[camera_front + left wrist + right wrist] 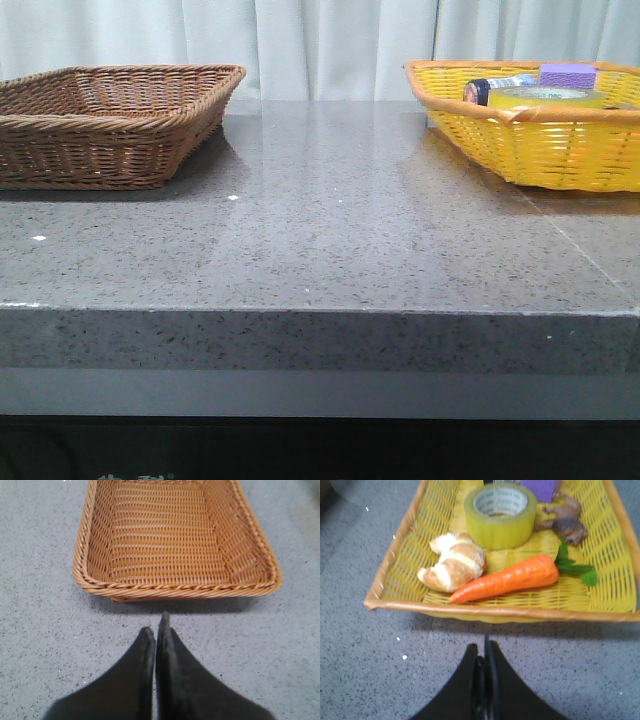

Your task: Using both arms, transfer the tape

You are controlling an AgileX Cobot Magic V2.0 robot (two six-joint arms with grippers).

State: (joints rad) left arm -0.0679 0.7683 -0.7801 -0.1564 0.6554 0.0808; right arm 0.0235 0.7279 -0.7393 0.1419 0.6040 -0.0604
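I see the tape (500,516) lying flat in the yellow basket (390,597), its near, lower side hidden by the rim in the front view. At its 7 o'clock sits a croissant (453,562), at 5 o'clock a carrot (512,578); a purple block (540,488) beyond is cut off, and a brown lump (566,522) I can't identify. My right hand (485,647) is pressed together over the bench (320,220), as is my left hand (156,625) before the brown basket (175,587).

Tape (500,516): thick translucent yellow roll, pale printed core, lying flat with hole upward, upper centre of right wrist frame; far right in front view (546,97). Both grippers' fingers pressed together, holding nothing.
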